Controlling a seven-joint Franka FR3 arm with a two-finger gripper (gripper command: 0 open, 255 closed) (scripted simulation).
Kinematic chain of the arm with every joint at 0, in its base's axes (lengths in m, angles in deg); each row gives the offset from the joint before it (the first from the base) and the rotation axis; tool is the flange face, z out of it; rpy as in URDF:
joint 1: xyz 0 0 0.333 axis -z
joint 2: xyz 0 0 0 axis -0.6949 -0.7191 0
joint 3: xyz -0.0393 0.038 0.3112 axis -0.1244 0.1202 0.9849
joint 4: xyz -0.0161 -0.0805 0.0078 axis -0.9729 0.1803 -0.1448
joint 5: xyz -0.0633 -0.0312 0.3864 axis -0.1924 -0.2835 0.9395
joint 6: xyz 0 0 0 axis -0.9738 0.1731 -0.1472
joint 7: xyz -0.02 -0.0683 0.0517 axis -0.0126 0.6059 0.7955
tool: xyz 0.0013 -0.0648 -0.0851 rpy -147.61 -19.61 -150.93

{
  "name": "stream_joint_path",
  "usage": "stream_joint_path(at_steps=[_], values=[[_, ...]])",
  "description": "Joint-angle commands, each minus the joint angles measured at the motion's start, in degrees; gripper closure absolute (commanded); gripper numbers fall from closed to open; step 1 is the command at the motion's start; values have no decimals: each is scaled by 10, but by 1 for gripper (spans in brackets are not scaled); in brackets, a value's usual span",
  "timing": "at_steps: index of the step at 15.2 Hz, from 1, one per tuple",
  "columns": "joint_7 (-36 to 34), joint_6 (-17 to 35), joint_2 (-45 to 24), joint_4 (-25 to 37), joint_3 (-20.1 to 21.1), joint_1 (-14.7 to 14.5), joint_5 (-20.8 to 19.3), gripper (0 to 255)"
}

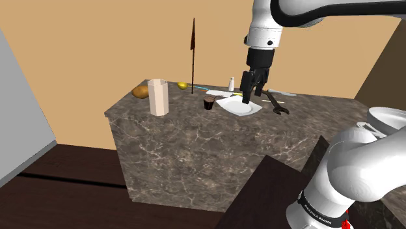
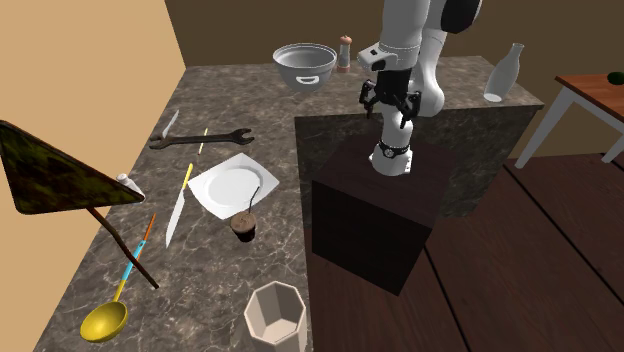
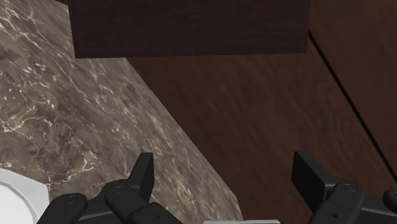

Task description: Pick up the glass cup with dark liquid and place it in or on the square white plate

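Desk: a dark, pale-veined stone-look desk (image 1: 195,149) carries the things; dark wood floor (image 3: 286,108) lies beside it.
Cup: the small clear glass cup of dark liquid (image 1: 209,103) (image 2: 243,226) stands upright on the desk, just beside a corner of the plate, on the shoulder view's left of it.
Plate: the square white plate (image 1: 239,106) (image 2: 233,188) lies flat between the cup and a dark wrench (image 1: 276,105).
Jaws: spread wide and holding nothing, the black fingers (image 3: 143,175) well apart. They hang high over the desk's edge on the stand's side, well apart from the cup.
Stand: a dark brown box (image 2: 380,220) set against the desk.
Left of cup, shoulder view: a pale faceted tumbler (image 1: 158,97), upright.
Far side of plate from the stand, second exterior view: a white-bladed knife (image 2: 178,210), then a yellow ladle (image 2: 105,320) nearer that camera.
Beyond the wrench: a grey bowl (image 2: 304,64).
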Motion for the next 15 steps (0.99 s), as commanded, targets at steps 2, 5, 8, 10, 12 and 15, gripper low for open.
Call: stream_joint_path(at_steps=[2,5,8,10,12,15], values=[[8,17,-13,-1,-6,3,-5,0],[31,66,-57,2,-25,13,-18,0],[53,112,-105,11,-44,21,-28,0],[68,142,-139,22,-56,25,-32,0],[82,170,-175,35,-68,30,-35,0],[105,208,-231,61,-85,35,-36,0]])
